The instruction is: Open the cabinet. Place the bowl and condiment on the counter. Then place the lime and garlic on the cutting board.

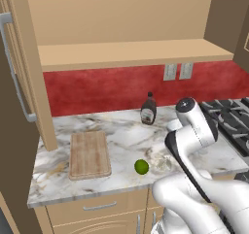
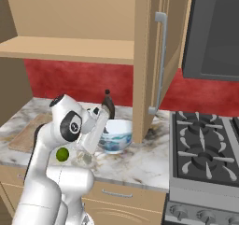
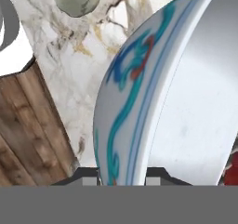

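Glossy painted bowl point(image 3: 139, 102); veined marble counter point(image 3: 79, 74)

Light was even and fairly bright, flat as in a render; the veined white-grey marble counter point(image 1: 121, 131) carried only faint shadows. Edges looked soft and low-resolution, without glare.

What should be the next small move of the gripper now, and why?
Probably open the gripper and let go of the bowl: its jaws straddle the bowl's rim, and the bowl seems to rest on the counter already, beside the condiment.
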You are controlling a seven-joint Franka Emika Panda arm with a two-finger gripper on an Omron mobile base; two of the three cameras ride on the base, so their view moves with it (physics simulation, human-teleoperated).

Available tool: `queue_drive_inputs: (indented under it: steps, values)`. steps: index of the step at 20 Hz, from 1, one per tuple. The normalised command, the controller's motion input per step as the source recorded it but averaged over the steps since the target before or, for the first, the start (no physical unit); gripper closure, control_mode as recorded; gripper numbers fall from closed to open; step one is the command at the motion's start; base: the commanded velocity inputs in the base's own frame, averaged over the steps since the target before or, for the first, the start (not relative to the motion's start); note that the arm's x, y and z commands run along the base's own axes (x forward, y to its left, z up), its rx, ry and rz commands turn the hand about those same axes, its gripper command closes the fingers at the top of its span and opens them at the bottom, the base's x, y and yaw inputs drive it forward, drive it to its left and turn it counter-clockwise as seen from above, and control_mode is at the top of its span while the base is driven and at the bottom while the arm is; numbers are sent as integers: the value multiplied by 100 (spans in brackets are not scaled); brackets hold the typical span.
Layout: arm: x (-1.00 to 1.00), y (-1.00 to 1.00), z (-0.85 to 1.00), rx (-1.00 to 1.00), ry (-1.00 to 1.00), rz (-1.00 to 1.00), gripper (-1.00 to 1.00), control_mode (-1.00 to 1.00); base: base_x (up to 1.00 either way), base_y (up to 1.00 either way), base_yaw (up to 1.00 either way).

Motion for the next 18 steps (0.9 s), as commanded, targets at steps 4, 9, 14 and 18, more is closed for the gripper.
queue_drive_inputs:
  steps: [4, 9, 14, 18]
  values:
    - [47, -30, -58, 0, 0, 2, 100, -100, 0, 0, 0]
    - [60, -38, -49, 0, 0, 1, 100, -100, 0, 0, 0]
    - [57, -27, -39, 0, 0, 0, 100, -100, 0, 0, 0]
    - [20, -16, -38, 0, -1, 0, 100, -100, 0, 0, 0]
